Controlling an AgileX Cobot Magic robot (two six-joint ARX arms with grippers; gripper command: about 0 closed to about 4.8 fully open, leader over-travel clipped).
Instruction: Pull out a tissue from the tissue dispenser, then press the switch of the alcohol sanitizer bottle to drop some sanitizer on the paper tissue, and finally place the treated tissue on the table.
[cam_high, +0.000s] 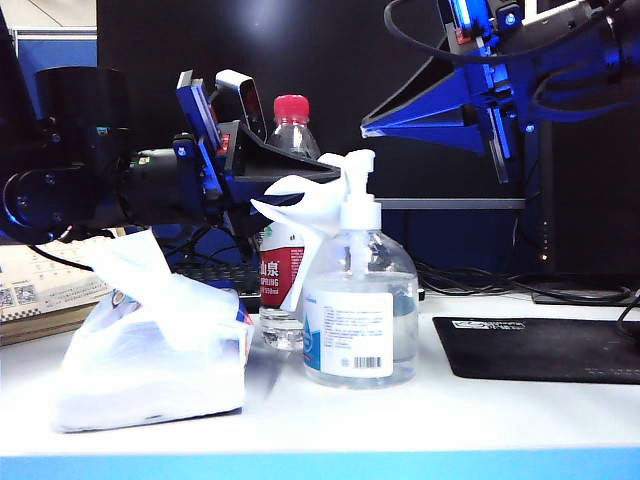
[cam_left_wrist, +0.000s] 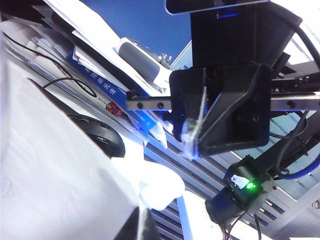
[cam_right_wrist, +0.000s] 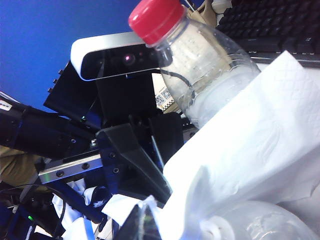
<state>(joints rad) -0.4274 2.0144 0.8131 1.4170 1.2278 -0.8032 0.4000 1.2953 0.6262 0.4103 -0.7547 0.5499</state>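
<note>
My left gripper (cam_high: 333, 174) is shut on the white tissue (cam_high: 300, 205), holding it up against the left side of the white pump switch (cam_high: 356, 175) of the clear alcohol sanitizer bottle (cam_high: 360, 320). The right gripper (cam_high: 366, 128) is shut and empty. It hangs just above the pump top with a small gap. In the right wrist view its jaws (cam_right_wrist: 145, 220) show at the bottom edge, with the tissue (cam_right_wrist: 250, 140) beside them. The left wrist view shows the tissue (cam_left_wrist: 157, 187) at the left jaws (cam_left_wrist: 142, 225). The tissue dispenser (cam_high: 150, 370) lies on the table (cam_high: 450, 420) at front left.
A red-capped water bottle (cam_high: 288, 200) stands right behind the sanitizer bottle and the tissue. A black mouse pad (cam_high: 540, 347) lies at the right. A desk calendar (cam_high: 40, 290) and a keyboard (cam_high: 215, 273) sit at the back left. Cables run along the back right.
</note>
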